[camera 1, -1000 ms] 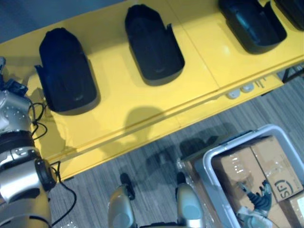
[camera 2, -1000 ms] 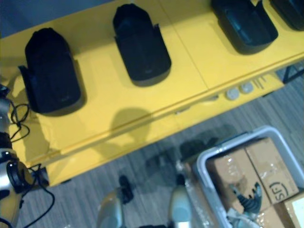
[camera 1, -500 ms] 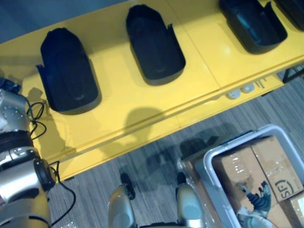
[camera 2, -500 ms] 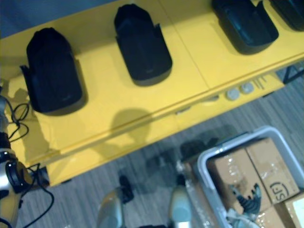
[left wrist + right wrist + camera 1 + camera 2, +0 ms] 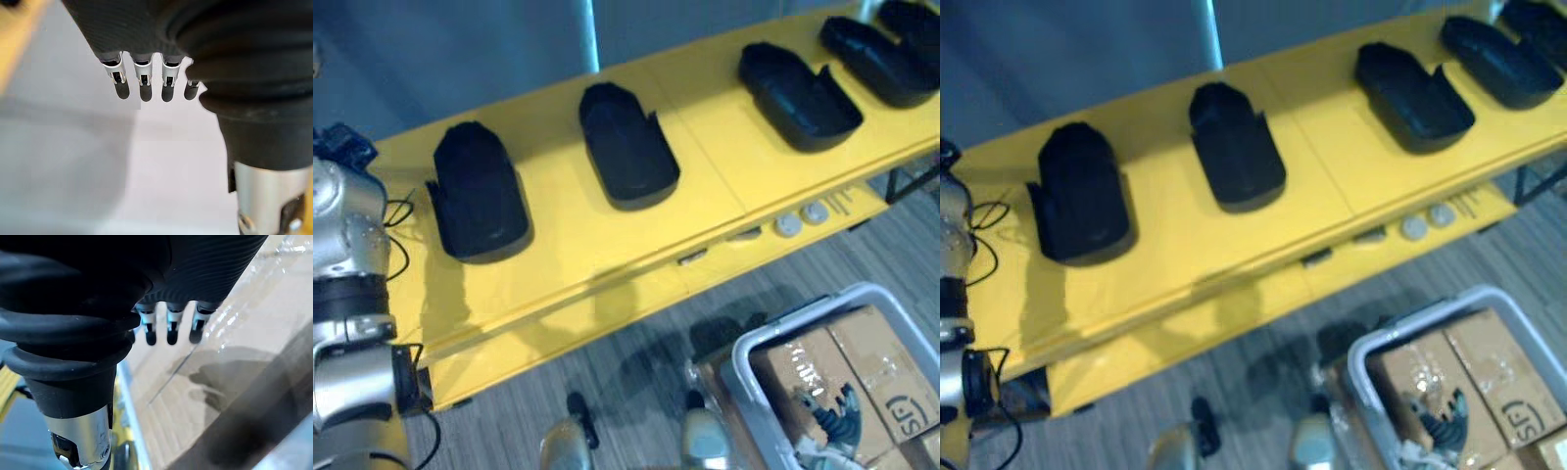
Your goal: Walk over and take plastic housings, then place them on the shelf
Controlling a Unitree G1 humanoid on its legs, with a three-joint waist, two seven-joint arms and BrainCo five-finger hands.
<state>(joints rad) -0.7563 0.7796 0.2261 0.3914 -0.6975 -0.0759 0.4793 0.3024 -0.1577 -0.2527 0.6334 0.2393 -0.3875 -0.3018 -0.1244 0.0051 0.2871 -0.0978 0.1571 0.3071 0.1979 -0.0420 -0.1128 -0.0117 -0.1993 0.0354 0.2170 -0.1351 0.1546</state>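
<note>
Several black plastic housings sit in a row on the long yellow shelf (image 5: 558,245). The first housing (image 5: 480,191) is at the left. The second housing (image 5: 626,147) is next to it, with a gap between them. The third housing (image 5: 798,96) and the rest are farther off to the right. None of the first four touch.

The left hand (image 5: 127,29) holds nothing. Its fingers (image 5: 145,81) hang straight, side by side with small gaps.

The right hand (image 5: 830,411) is low at the near right, over the cardboard boxes (image 5: 886,362) in a grey bin (image 5: 744,352). The bin stands on the grey floor (image 5: 607,382), near the shelf. The right hand's fingers (image 5: 171,328) are straight too, a little apart, and hold nothing.
</note>
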